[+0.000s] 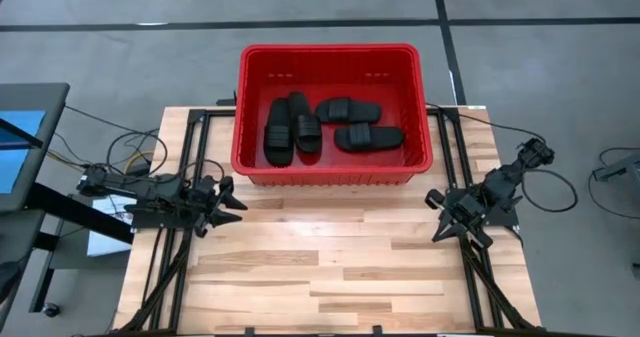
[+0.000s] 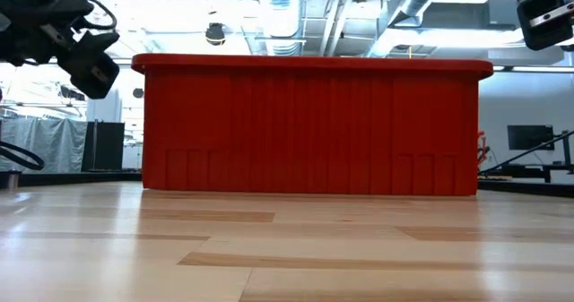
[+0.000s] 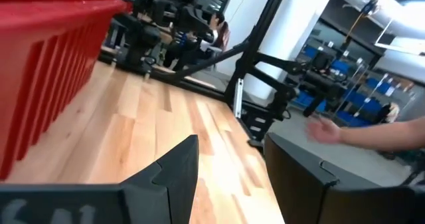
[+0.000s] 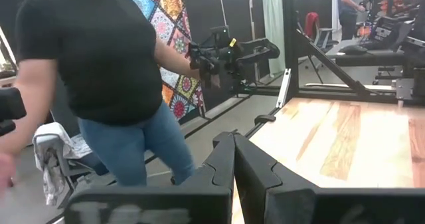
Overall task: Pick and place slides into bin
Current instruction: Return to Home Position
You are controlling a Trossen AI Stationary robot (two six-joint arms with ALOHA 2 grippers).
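Note:
The red bin (image 1: 335, 167) stands on its base at the far middle of the wooden table (image 1: 330, 267); in the low view the bin's wall (image 2: 309, 127) fills the middle. Several black slides lie on the bin's floor: two side by side at the left (image 1: 279, 132) (image 1: 305, 122) and two at the right (image 1: 348, 110) (image 1: 369, 137). My left gripper (image 1: 232, 203) (image 3: 232, 174) hovers open at the table's left edge, near the bin's near left corner, with nothing between its fingers. My right gripper (image 1: 438, 217) (image 4: 234, 159) hovers shut at the table's right edge, holding nothing.
Black frame rails run along both table sides (image 1: 185, 177) (image 1: 465, 267). A person in a black shirt (image 4: 106, 71) stands beyond the table's near side, and a person's hand (image 3: 325, 132) shows off the table's near side. The near half of the table is bare wood.

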